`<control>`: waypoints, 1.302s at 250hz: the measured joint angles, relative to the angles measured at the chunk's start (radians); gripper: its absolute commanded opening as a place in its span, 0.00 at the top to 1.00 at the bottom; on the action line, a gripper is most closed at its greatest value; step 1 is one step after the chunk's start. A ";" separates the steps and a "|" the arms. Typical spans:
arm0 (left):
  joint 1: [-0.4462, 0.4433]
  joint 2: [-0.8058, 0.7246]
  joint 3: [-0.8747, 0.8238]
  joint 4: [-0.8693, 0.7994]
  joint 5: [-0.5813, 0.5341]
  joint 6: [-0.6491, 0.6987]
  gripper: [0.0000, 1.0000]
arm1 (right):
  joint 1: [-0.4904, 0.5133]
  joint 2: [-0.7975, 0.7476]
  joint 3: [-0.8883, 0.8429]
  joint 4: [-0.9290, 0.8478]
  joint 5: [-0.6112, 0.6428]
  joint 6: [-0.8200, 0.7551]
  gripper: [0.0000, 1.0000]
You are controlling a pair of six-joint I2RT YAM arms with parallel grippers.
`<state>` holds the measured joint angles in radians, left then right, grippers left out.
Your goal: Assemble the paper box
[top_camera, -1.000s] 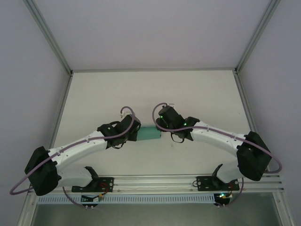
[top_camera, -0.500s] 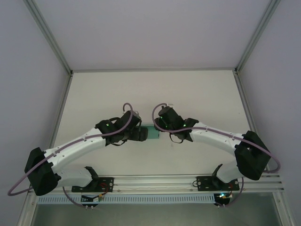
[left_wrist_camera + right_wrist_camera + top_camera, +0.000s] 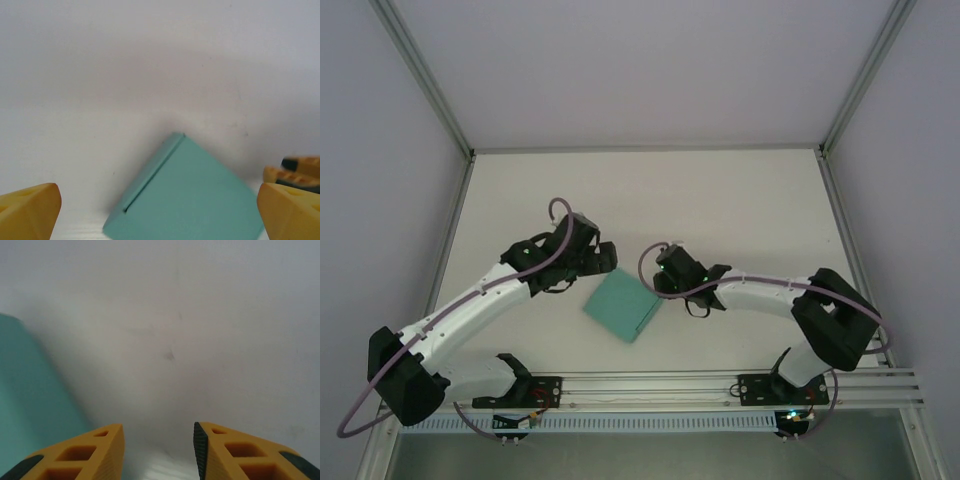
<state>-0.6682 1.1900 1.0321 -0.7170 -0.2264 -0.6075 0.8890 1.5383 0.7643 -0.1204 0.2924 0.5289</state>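
Item: teal-green, thin-card, flat rectangular paper box (image 3: 623,308). Lies flat on the white table (image 3: 720,190), turned corner-on to the arm bases, between the two grippers and held by neither. Shows a slit along one edge in the left wrist view, apparently a flap line; cannot tell whether fully tucked.

Judged step: closing stage, box formed and set down. Next move likely calls for pressing that edge shut or, if sound, backing both arms off without nudging the light card.

Left gripper (image 3: 603,258): spread wide, empty, hovering near the box's far corner, arm bent inward from the left base.

Right gripper (image 3: 157,442): fingers partly apart, nothing between them, low over the table just beside the box's right corner. Contact with the card not determinable. Arm folded inward from the right base.
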 measured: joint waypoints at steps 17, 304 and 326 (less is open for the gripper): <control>0.045 0.010 -0.021 0.039 0.045 -0.007 0.00 | 0.002 0.001 -0.026 0.007 0.000 -0.022 0.56; -0.079 -0.084 -0.461 0.315 0.576 -0.116 0.03 | -0.014 0.077 0.108 -0.039 -0.389 -0.062 0.46; -0.080 -0.039 -0.471 0.363 0.576 -0.134 0.08 | -0.016 0.089 0.108 -0.035 -0.411 -0.059 0.50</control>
<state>-0.7479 1.1507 0.5610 -0.3538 0.3496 -0.7414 0.8730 1.6268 0.8719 -0.1551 -0.1184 0.4702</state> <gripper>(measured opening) 0.943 0.528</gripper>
